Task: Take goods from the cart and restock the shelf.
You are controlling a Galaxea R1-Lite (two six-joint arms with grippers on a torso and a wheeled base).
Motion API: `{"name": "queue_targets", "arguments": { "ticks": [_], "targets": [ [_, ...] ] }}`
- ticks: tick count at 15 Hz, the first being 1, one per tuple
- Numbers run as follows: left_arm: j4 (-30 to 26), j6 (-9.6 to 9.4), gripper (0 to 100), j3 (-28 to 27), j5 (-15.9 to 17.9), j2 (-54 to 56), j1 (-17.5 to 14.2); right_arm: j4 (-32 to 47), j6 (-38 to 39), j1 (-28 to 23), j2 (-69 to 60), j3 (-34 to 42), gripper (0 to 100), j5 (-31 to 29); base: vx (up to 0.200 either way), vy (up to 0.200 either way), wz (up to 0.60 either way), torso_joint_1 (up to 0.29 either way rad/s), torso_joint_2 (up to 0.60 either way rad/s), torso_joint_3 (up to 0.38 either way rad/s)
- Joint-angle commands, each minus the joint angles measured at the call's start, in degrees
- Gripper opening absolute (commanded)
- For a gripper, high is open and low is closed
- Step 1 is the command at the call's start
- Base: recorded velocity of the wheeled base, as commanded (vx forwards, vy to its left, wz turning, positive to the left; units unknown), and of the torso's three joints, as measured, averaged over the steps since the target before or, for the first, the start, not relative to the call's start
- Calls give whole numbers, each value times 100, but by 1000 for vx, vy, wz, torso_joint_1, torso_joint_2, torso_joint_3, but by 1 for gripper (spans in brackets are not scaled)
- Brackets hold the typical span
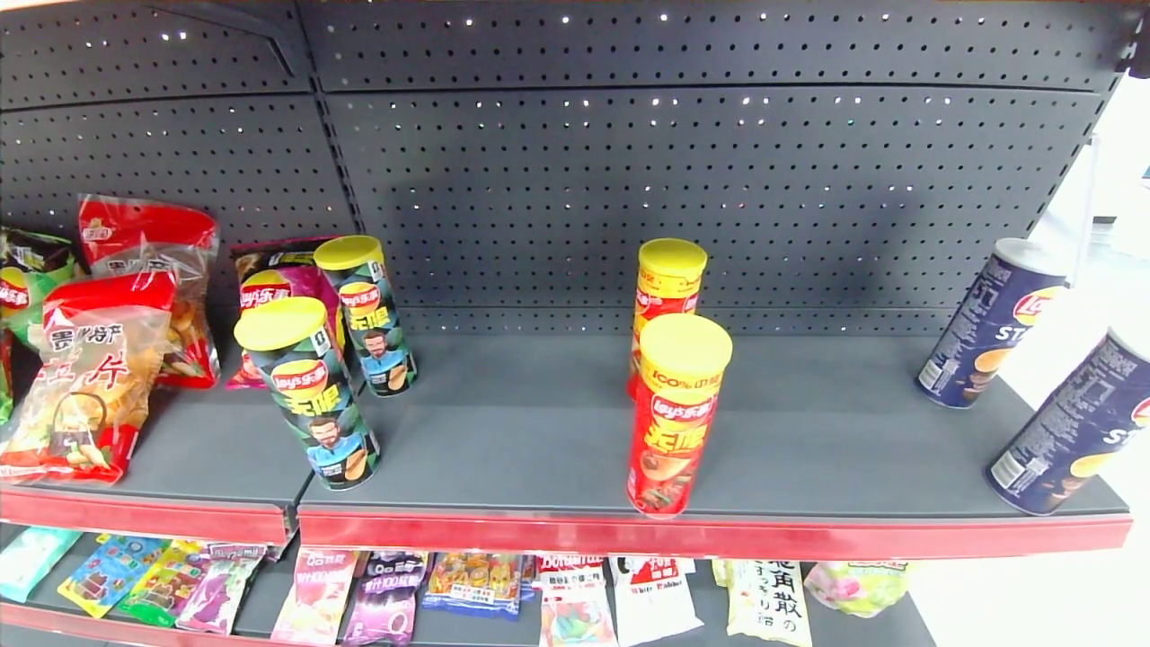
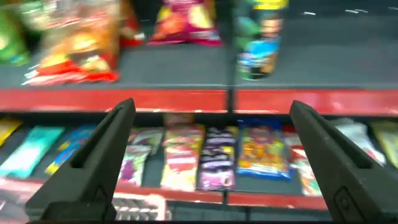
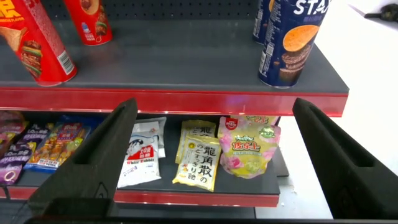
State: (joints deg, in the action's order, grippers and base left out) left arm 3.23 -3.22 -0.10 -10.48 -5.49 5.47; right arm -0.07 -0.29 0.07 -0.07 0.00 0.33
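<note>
The dark shelf (image 1: 539, 449) with a red front strip (image 1: 710, 535) carries chip cans: two green ones (image 1: 310, 404) at the left, two red ones (image 1: 676, 413) in the middle, two dark blue ones (image 1: 1074, 422) at the right. My left gripper (image 2: 211, 106) is open and holds nothing, level with the red strip (image 2: 155, 99), below a green can (image 2: 261, 37). My right gripper (image 3: 214, 102) is open too, in front of the strip, between a red can (image 3: 37, 43) and a blue can (image 3: 292, 43).
Snack bags (image 1: 90, 377) lean at the shelf's left end. The lower shelf holds several flat packets (image 1: 575, 602), among them a yellow one (image 3: 199, 155) and a pink-green bag (image 3: 252, 146). Bare shelf lies between the can groups. A perforated back panel (image 1: 701, 180) closes the rear.
</note>
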Motion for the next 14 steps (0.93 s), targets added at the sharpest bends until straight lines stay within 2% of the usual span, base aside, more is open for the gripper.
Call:
{"name": "queue_targets", "arguments": {
  "ticks": [1,3,5,6,8,9,10,11,12,13,14],
  "targets": [
    [11,-91,100,1,-551,-14,-2,-1,3,1,7,0,100,2,0,0,0,0,0,0],
    [11,-118,100,1,-938,-14,-2,-1,3,1,7,0,100,2,0,0,0,0,0,0],
    [11,-206,100,1,-912,-14,-2,-1,3,1,7,0,100,2,0,0,0,0,0,0],
    [20,-285,100,1,-815,-14,-2,-1,3,1,7,0,100,2,0,0,0,0,0,0],
    [20,-285,100,1,-498,-14,6,-1,-6,1,7,0,100,2,0,0,0,0,0,0],
    [20,-285,100,1,-472,-23,6,-1,-6,1,7,0,100,2,0,0,0,0,0,0],
    [29,-337,100,1,222,-14,6,-1,-6,1,7,0,100,11,0,0,0,0,0,0],
    [29,-364,100,1,460,-14,6,-1,3,1,7,0,100,2,0,0,0,0,0,0],
    [11,-293,100,1,539,-23,6,-1,12,1,7,0,100,2,0,0,0,0,0,0],
    [2,-135,100,1,539,-32,15,-1,12,1,7,0,100,2,0,0,0,0,0,0],
    [20,-153,100,1,644,-14,59,-1,-6,1,7,0,100,11,0,0,0,0,0,0]
  ]
}}
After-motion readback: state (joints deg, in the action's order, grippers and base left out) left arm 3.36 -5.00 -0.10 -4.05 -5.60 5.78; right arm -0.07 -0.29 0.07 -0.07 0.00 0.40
